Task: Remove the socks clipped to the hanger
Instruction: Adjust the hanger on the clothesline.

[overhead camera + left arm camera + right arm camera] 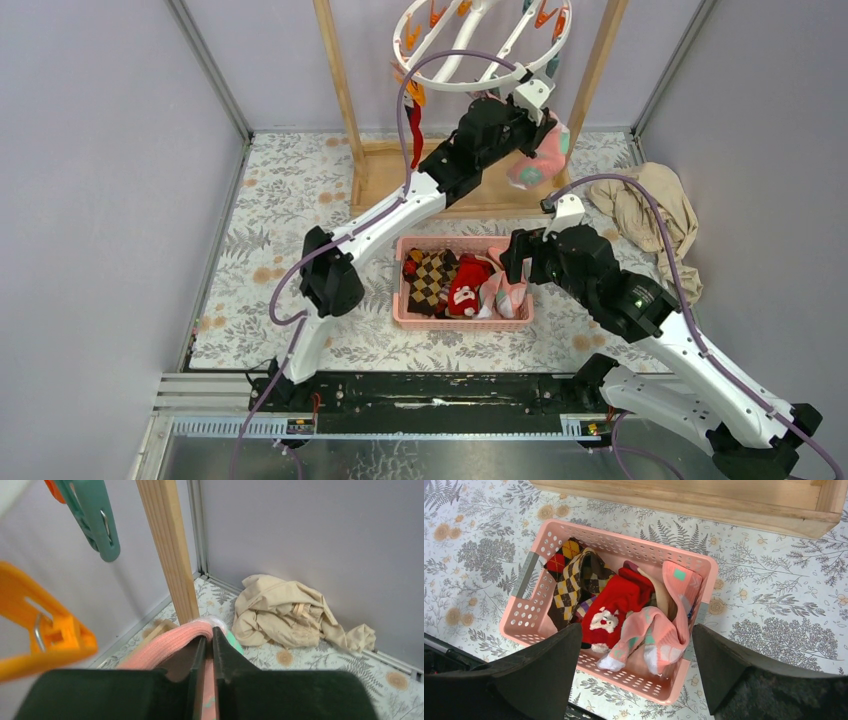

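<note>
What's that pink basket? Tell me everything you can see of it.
The pink basket is rectangular, seemingly plastic, with perforated walls and a grey handle on each short side. It sits upright on the fern-patterned mat, near the wooden frame's base. Inside lie argyle socks, a red sock and a pink patched sock. The right tool hovers open above it, not touching.

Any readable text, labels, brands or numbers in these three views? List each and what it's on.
No legible text in any view.
Small tags on the black base rail: too small to read.
Red sock in the pink basket: only a face motif, no lettering.
</note>
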`<state>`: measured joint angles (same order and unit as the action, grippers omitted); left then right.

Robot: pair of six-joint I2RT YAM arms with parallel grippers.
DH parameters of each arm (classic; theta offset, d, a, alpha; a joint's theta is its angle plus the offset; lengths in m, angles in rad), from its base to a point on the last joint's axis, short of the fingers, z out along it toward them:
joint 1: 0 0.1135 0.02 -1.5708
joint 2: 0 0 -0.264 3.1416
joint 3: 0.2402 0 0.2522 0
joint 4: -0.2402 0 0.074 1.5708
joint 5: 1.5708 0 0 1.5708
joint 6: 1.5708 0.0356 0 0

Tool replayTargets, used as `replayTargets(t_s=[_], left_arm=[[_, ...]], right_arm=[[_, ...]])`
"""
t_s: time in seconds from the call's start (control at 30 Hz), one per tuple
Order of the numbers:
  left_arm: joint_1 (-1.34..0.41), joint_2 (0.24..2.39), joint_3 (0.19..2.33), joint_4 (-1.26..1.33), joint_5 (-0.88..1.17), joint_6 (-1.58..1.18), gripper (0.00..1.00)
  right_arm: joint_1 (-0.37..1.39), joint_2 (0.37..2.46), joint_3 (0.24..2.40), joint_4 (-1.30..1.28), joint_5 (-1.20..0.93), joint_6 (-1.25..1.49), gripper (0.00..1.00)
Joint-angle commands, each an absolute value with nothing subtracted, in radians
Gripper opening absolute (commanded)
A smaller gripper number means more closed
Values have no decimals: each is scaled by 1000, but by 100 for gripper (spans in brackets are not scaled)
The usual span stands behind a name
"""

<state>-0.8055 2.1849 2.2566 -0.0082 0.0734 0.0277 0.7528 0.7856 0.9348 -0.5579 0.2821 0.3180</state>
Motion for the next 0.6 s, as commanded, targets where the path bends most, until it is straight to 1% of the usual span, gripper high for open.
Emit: replayTargets(t_s=[0.0,0.03,0.1,0.13,0.17,0.3,0.5,0.57], left_arm=[[-797,2091,2132,54,126,56,18],[-798,2054,2065,89,129,57,21],[-798,1983,1948,130,116,57,25],[-797,1953,1886,140,110,61,29],[-797,1930,1850,146,102,66,33],[-792,1852,1737,152,84,77,38],[-789,1726,1564,192,61,68,55],[-788,1680,1510,199,34,66,58]], right_arm=[[746,790,933,-539,272,327,88],[746,795,930,-531,272,324,88],[746,809,928,-518,273,323,89],[746,817,926,-507,271,322,89],[746,825,923,-496,270,322,89],[744,879,920,-447,259,318,89],[740,964,945,-384,263,307,90],[739,986,956,-372,274,299,90]])
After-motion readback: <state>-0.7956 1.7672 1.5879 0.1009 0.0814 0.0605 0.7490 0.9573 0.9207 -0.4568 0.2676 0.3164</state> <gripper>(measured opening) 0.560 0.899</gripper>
